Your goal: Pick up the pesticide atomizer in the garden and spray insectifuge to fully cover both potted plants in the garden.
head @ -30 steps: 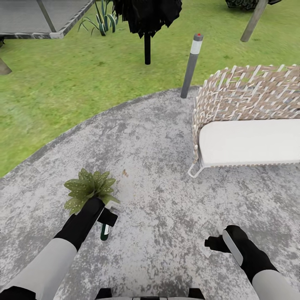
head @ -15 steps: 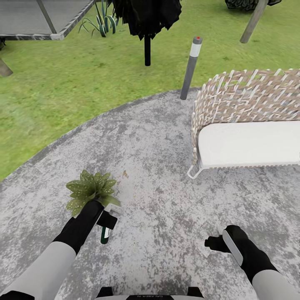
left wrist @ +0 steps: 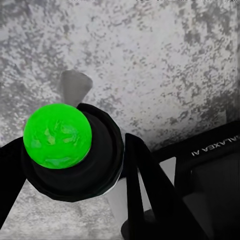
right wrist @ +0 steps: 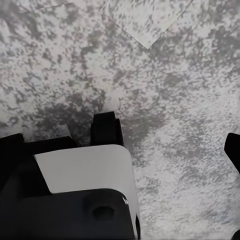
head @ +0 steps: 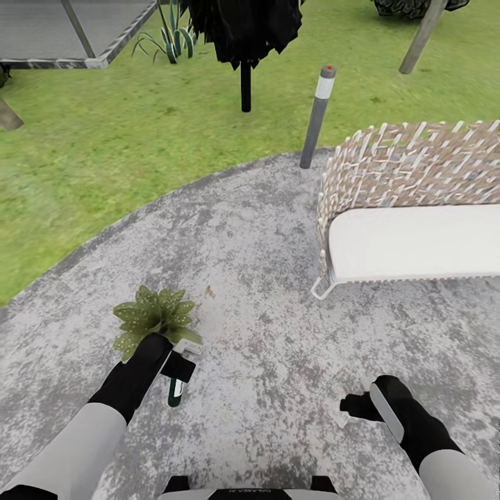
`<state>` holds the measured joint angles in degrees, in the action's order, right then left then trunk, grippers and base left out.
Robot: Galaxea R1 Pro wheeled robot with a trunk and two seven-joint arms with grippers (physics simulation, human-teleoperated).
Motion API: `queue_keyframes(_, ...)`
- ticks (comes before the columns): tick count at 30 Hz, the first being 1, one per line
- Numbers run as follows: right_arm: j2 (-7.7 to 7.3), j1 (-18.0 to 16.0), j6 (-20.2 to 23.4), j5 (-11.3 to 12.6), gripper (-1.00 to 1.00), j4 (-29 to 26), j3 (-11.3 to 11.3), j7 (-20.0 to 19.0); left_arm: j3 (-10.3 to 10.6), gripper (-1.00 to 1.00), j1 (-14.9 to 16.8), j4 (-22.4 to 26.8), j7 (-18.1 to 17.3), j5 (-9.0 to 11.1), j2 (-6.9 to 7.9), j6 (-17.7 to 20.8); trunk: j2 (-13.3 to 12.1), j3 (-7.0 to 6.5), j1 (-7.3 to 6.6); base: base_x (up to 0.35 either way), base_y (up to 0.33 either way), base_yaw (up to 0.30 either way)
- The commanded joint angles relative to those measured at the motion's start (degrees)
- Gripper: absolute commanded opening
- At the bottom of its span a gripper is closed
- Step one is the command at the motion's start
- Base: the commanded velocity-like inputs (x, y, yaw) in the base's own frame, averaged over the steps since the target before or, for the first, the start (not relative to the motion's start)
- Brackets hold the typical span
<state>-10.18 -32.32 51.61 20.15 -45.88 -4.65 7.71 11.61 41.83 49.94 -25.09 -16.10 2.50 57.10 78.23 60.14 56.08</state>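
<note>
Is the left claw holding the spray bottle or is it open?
Holding it: the left claw is shut on the bottle, which hangs below it beside the plant.

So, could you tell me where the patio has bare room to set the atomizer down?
Bare stone patio lies between the potted plant and the wicker seat, and between both arms. It is crowded beside the plant, where the left gripper holds the atomizer.
</note>
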Motion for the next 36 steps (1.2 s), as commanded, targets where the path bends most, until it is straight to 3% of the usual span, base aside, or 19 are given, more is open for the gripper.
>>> queue_keyframes(1,0.02,-0.02,0.19,0.62,1.0,-0.04,-0.24,0.52,0.1,-1.0,0.05,0.07,-0.55,-0.6,0.05,0.12,-0.39,-0.15,-0.23,0.0,0.0,0.0)
queue_keyframes(4,0.13,-0.02,0.23,0.65,1.0,-0.03,-0.14,0.46,-1.6,-1.0,0.02,0.07,-0.57,-0.54,0.12,0.12,-1.6,-0.69,-0.88,0.0,0.0,0.0)
queue_keyframes(9,0.15,-0.02,0.54,0.59,1.0,-0.31,0.0,0.47,-7.93,-1.0,0.01,0.07,-0.5,-0.59,0.21,0.12,-3.6,-1.59,-1.98,0.0,0.0,0.0)
queue_keyframes(11,0.16,-0.02,0.59,0.59,1.0,-0.34,-0.1,0.47,-8.81,-1.0,0.01,0.07,-0.47,-0.59,0.22,0.12,-4.4,-1.95,-2.42,0.0,0.0,0.0)
queue_keyframes(17,0.16,-0.02,0.69,0.59,1.0,-0.35,-0.21,0.47,-9.07,-1.0,0.01,0.04,-0.4,-0.59,0.11,0.12,-6.81,-3.02,-3.74,0.0,0.0,0.021)
queue_keyframes(25,0.15,-0.02,0.69,0.59,1.0,-0.36,0.07,0.54,-9.17,-1.0,0.01,0.07,-0.4,-0.59,0.12,0.12,-10.02,-4.46,-5.5,0.0,0.0,0.233)
queue_keyframes(36,-0.18,-0.02,0.69,0.59,1.0,-0.36,0.24,0.56,-9.24,-1.0,0.01,0.16,-0.57,-0.55,0.11,0.08,-10.02,-4.49,-5.5,-0.045,0.033,0.07)
